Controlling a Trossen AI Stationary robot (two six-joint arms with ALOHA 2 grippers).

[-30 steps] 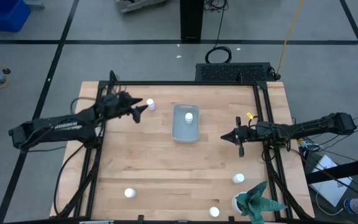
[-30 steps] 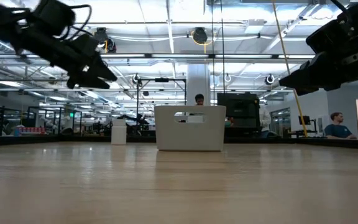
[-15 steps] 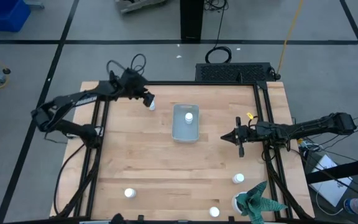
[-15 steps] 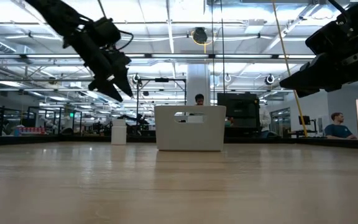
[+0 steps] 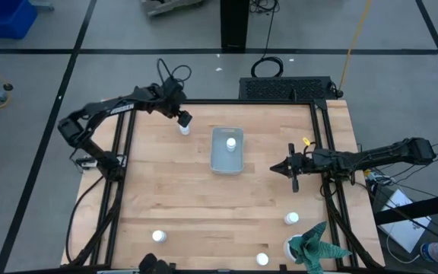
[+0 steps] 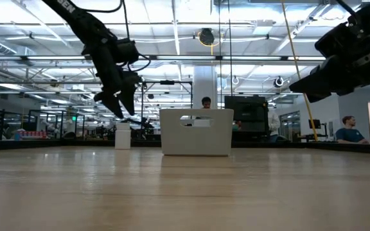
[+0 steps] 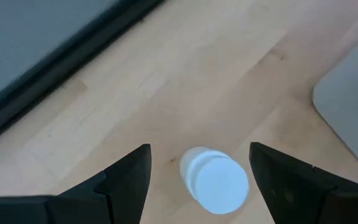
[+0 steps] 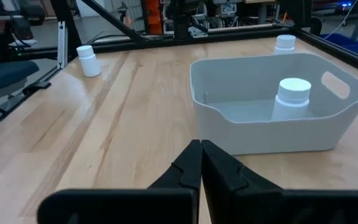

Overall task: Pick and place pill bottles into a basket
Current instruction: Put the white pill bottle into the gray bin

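Observation:
My left gripper (image 5: 182,118) is open and points down just above a white pill bottle (image 5: 184,129) at the table's far left. In the left wrist view its two fingers stand on either side of the bottle (image 7: 213,180) with gaps. In the low view the fingertips (image 6: 119,110) are above the bottle (image 6: 122,136). The pale grey-blue basket (image 5: 226,150) stands right of it and holds one upright bottle (image 5: 231,142). My right gripper (image 5: 274,168) is shut and empty right of the basket, pointing at it (image 8: 278,124).
Three more bottles stand near the front edge, one at the left (image 5: 158,236) and two at the right (image 5: 291,218) (image 5: 261,259). A green spiky plant (image 5: 314,245) is at the front right corner. A black mesh pad (image 5: 286,88) lies behind the table.
My left arm has swung toward the table's far edge. Its gripper has moved a little right, tipped from slanting to pointing down, and come down over the far-left bottle. The bottle has stayed in place.

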